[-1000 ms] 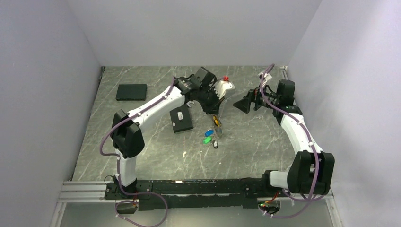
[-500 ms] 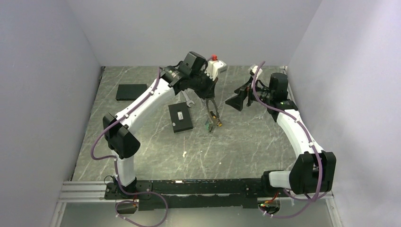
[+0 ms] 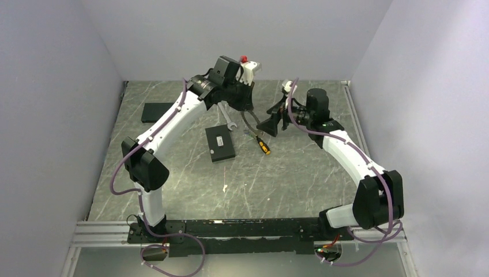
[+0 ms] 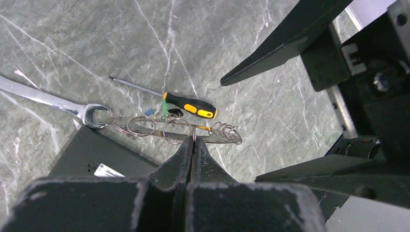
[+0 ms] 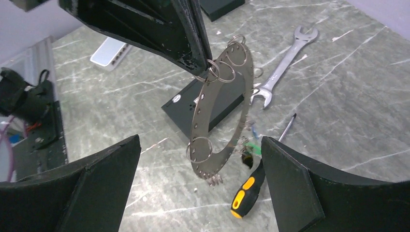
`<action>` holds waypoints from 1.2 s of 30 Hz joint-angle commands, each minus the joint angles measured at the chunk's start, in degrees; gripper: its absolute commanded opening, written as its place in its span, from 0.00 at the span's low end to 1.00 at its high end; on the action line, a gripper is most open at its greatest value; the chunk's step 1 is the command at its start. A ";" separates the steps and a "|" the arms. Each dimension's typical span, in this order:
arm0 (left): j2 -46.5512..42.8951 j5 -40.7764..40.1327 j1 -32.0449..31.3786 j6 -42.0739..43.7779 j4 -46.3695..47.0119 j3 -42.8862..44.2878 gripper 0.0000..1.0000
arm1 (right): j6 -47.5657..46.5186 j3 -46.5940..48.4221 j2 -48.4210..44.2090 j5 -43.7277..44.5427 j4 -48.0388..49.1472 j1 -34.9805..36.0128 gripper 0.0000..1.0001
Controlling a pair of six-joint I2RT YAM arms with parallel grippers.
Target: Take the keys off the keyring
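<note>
My left gripper is shut on a small split ring at the top of the keyring, a large grey metal ring that hangs in the air over the table. In the top view the left gripper holds the keyring above the screwdriver. The keys hang low on the ring's far side: a blue one and a green one, also seen as blue and green. My right gripper is open, its fingers either side of the ring's lower part without touching it; the right gripper sits just right of the ring.
A yellow-handled screwdriver lies on the table under the ring. A silver spanner and a black box lie beside it. A second black box sits at the back left. A white device lies farther off.
The left arm has lifted the keyring and its keys off the table and carried them back and left. The right arm has swung left to the ring, still open.
</note>
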 commanded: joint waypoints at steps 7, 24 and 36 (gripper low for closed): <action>-4.03 3.46 1.50 -4.77 3.65 2.65 0.00 | -5.49 -2.05 2.27 16.97 10.38 7.70 0.95; -4.70 9.29 4.45 -6.81 4.49 2.87 0.00 | -5.70 -1.77 6.12 13.60 8.93 9.97 0.29; -3.82 16.29 9.52 -7.86 6.87 0.70 0.35 | 1.52 0.38 5.43 8.97 8.55 9.43 0.00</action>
